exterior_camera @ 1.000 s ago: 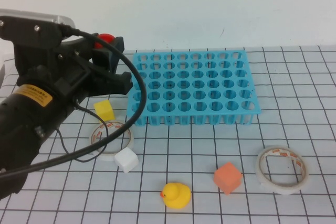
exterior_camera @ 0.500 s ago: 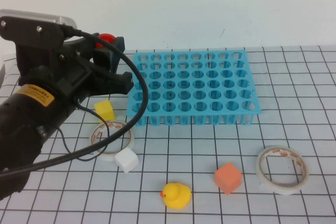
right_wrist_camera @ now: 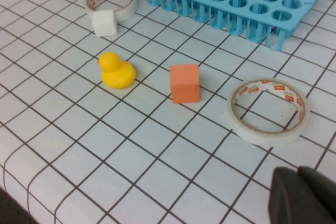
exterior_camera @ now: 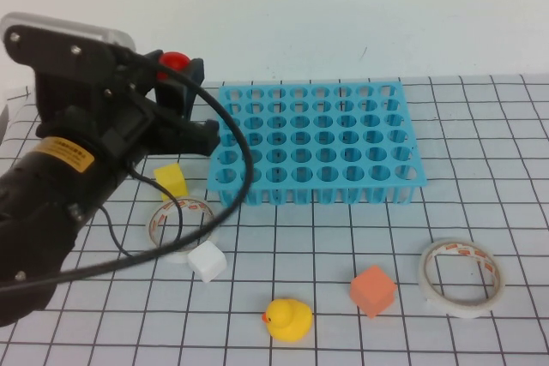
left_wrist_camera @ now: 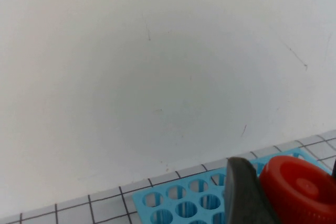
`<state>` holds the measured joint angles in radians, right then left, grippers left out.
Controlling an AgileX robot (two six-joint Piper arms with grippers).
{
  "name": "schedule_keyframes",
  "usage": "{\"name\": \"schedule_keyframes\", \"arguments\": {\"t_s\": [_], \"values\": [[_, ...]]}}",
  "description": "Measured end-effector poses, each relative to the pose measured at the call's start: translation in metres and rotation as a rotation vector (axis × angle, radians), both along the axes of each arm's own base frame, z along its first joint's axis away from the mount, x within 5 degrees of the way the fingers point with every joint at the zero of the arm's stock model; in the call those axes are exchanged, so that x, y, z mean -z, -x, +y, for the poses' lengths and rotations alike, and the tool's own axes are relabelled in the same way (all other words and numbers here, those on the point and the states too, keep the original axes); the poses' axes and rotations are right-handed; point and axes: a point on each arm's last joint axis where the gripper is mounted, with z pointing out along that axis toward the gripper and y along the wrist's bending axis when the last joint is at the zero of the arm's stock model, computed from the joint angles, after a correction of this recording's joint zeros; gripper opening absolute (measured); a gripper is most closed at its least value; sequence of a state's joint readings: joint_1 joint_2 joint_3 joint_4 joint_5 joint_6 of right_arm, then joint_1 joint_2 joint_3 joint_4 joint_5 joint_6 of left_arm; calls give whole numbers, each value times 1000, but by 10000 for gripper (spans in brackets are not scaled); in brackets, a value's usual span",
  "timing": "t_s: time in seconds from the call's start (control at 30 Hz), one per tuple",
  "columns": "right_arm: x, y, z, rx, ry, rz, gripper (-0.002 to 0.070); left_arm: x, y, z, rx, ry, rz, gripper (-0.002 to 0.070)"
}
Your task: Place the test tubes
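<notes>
My left gripper (exterior_camera: 177, 76) hovers beside the left end of the blue test tube rack (exterior_camera: 317, 139), shut on a test tube with a red cap (exterior_camera: 174, 61). In the left wrist view the red cap (left_wrist_camera: 300, 191) sits tight against one dark finger (left_wrist_camera: 245, 195), with the rack's (left_wrist_camera: 176, 203) far holes behind it. The tube's body is hidden by the arm. All the rack holes I can see are empty. My right gripper (right_wrist_camera: 303, 195) shows only in the right wrist view, shut and empty, above the table near a tape roll (right_wrist_camera: 269, 110).
In front of the rack lie a yellow cube (exterior_camera: 171, 180), a tape roll (exterior_camera: 182, 222), a white cube (exterior_camera: 206, 261), a yellow duck (exterior_camera: 287, 320), an orange cube (exterior_camera: 372, 290) and a second tape roll (exterior_camera: 461, 277). A white wall stands behind the rack.
My left arm has shifted slightly to the right and up, carrying the red-capped tube closer to the rack's left end. The objects on the table have not moved.
</notes>
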<state>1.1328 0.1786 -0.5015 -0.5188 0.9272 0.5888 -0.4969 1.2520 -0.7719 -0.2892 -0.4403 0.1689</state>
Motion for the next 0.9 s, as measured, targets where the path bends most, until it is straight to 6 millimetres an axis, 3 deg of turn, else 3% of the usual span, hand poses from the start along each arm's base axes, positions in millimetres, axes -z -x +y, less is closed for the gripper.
{"name": "schedule_keyframes", "arguments": {"t_s": [0.17,0.43,0.73,0.9], "values": [[0,0,0,0,0,0,0,6,-6,1,-7,-76,-23,279],[0,0,0,0,-2,-1,-1,20,-32,15,-36,112,80,279],[0,0,0,0,-2,-1,-1,23,-61,3,-34,146,68,279],[0,0,0,0,-2,-1,-1,41,-85,-3,-61,226,9,279]]}}
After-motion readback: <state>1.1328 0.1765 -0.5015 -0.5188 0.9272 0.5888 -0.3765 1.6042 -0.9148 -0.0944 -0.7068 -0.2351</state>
